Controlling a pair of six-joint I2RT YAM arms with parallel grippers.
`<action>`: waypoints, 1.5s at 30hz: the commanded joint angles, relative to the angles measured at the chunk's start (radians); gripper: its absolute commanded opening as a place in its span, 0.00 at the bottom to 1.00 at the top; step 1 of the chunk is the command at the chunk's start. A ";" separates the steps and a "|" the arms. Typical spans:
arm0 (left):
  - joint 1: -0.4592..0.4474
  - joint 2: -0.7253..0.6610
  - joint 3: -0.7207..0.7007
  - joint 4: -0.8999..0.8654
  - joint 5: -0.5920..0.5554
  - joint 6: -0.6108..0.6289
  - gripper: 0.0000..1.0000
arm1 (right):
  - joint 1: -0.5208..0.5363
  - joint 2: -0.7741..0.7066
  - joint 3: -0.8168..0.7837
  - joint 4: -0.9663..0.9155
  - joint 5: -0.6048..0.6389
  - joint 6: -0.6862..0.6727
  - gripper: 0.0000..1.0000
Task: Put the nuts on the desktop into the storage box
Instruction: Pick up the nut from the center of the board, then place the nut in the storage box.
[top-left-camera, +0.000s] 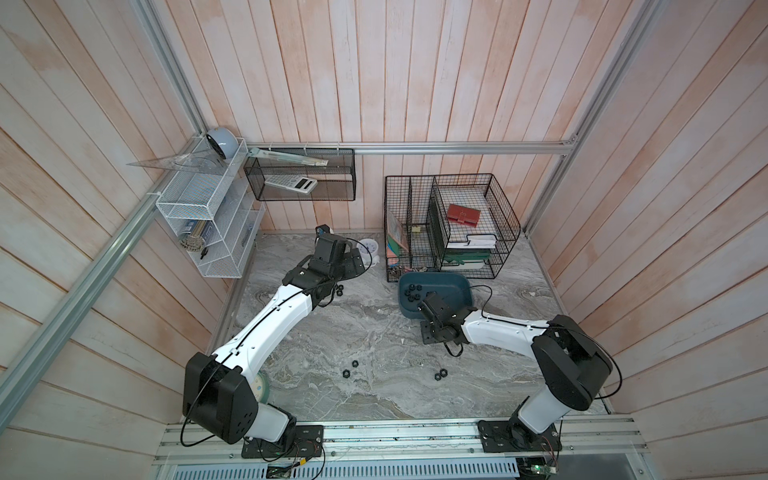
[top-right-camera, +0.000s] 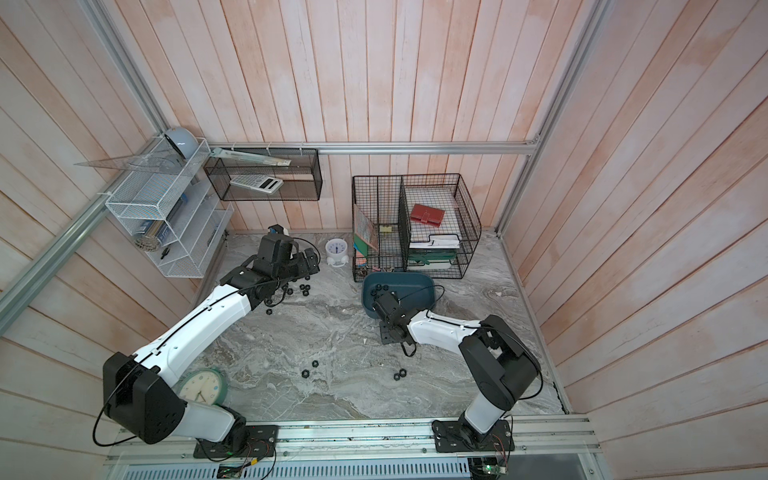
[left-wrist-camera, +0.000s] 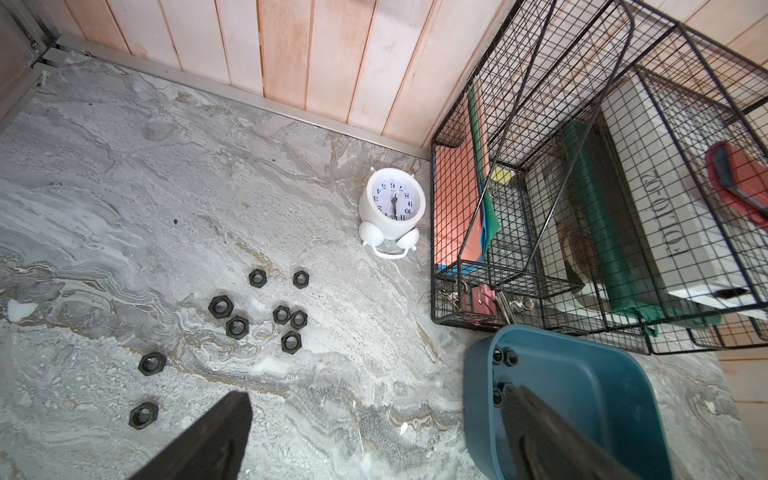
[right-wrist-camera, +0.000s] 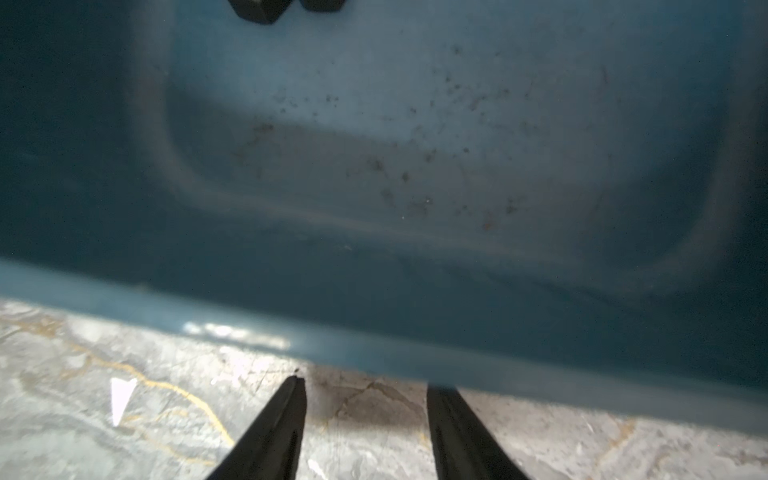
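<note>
Nine nuts (left-wrist-camera: 281, 314) lie loose on the desktop (left-wrist-camera: 124, 166), near a white alarm clock (left-wrist-camera: 392, 205). The storage box (left-wrist-camera: 602, 386) sits just before the black wire baskets (left-wrist-camera: 540, 286), five nuts visible inside. The left gripper (left-wrist-camera: 376, 397) has its jaws spread wide.

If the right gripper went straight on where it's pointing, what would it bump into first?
Probably the desktop: the right gripper points down just in front of the storage box's near rim, fingertips almost there. Depth is unclear, so it might meet the rim instead.
</note>
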 joint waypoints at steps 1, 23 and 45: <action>0.006 -0.034 -0.016 0.015 0.008 -0.010 1.00 | 0.008 0.035 0.005 0.016 0.035 -0.009 0.52; 0.005 -0.052 -0.030 0.015 0.007 -0.018 1.00 | -0.001 0.026 0.003 0.008 0.024 -0.019 0.20; 0.006 -0.052 -0.029 0.022 -0.002 -0.011 1.00 | -0.071 -0.181 0.106 -0.052 0.135 -0.078 0.19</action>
